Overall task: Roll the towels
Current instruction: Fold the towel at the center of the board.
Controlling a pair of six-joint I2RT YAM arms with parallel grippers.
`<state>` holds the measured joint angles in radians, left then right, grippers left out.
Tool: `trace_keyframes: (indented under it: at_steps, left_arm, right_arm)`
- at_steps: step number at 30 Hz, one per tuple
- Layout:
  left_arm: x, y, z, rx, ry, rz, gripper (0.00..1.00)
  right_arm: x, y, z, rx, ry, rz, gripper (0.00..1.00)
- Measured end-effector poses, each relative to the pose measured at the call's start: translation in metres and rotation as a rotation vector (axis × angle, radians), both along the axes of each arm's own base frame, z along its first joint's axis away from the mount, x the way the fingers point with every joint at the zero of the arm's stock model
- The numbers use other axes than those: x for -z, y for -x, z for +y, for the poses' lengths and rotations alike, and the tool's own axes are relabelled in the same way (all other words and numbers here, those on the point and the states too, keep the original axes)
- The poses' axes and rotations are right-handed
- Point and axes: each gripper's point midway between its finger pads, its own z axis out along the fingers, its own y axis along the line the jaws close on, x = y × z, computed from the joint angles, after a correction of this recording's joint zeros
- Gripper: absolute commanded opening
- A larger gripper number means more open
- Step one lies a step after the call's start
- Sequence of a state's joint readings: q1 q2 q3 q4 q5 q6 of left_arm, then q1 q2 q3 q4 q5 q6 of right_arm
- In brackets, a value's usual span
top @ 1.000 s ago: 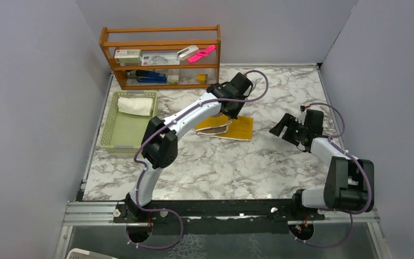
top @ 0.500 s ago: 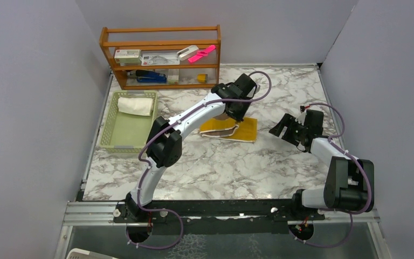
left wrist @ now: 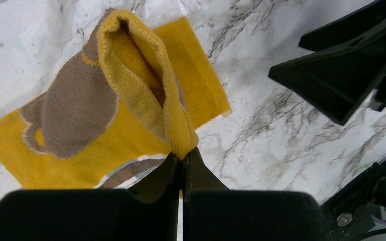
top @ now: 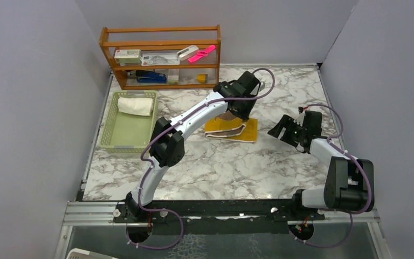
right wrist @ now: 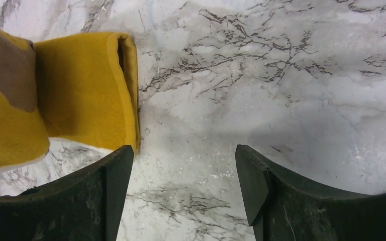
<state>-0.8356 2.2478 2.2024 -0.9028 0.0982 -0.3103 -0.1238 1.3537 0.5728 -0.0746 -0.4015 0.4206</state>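
- right gripper [right wrist: 181,155]: jaws wide apart, nothing between them, low over the marble table [top: 221,162]. Only the right wrist view shows the folded end of the yellow towel [right wrist: 85,85] just beside one finger.
- yellow towel: mid-table, partly folded, brown bear print up.
- left gripper [left wrist: 183,153]: pinched tight on a raised fold of the yellow towel. The left wrist view shows the pinch; in the top view the wrist hides it.
- green basket [top: 119,135], left side: rolled white towel [top: 136,106] at its far end.
- wooden rack [top: 161,31], far edge: small boxes [top: 127,54] on its shelves.

the yellow towel [top: 249,129] is partly hidden beneath the left arm [top: 197,113] and cropped in the right wrist view.
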Motion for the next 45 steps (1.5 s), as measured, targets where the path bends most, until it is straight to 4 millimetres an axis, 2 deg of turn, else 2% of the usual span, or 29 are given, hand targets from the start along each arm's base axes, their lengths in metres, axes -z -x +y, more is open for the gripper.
trace_keyframes:
  at_steps: [3,6,17,23,25,27,30,32,34,35,37,42,45]
  left_arm:
    - [-0.011,-0.002,-0.006,-0.001,0.033,-0.01,0.0]
    - [-0.01,-0.001,-0.007,0.0,0.037,-0.002,0.0]
    - [0.032,0.003,0.0,-0.007,-0.036,0.053,0.0]
    - [0.029,-0.007,0.011,-0.036,-0.046,0.031,0.0]
    - [0.023,-0.011,0.029,-0.065,-0.056,0.027,0.0]
    - [0.012,-0.02,0.059,-0.115,-0.065,0.015,0.0]
    - [-0.014,-0.044,0.121,-0.23,-0.065,-0.027,0.0]
    - [-0.033,-0.06,0.169,-0.321,-0.072,-0.072,0.0]
    - [-0.043,-0.07,0.215,-0.409,-0.104,-0.111,0.0]
    - [-0.045,-0.071,0.23,-0.435,-0.121,-0.122,0.0]
    - [-0.042,-0.069,0.246,-0.451,-0.162,-0.129,0.0]
    - [-0.023,-0.061,0.258,-0.427,-0.242,-0.111,0.0]
    - [-0.023,-0.064,0.27,-0.434,-0.281,-0.128,0.0]
  right_arm:
    - [0.002,0.001,0.001,-0.002,0.0,0.003,0.75]
    - [0.003,0.003,0.002,-0.004,-0.001,0.007,0.75]
    - [0.005,0.005,0.002,-0.01,0.003,0.01,0.75]
    - [0.007,0.007,0.002,-0.011,0.002,0.015,0.75]
    - [0.007,0.007,0.002,-0.012,0.001,0.015,0.75]
    - [0.007,0.007,0.003,-0.013,0.0,0.015,0.75]
    - [0.006,0.006,0.003,-0.016,-0.003,0.012,0.75]
    - [0.006,0.006,0.004,-0.019,-0.004,0.011,0.75]
    - [0.006,0.007,0.005,-0.02,-0.005,0.011,0.75]
    - [0.006,0.007,0.005,-0.022,-0.005,0.011,0.75]
    - [0.006,0.007,0.006,-0.025,-0.005,0.011,0.75]
    - [0.006,0.007,0.007,-0.029,-0.003,0.011,0.75]
    - [0.007,0.007,0.007,-0.033,0.0,0.01,0.75]
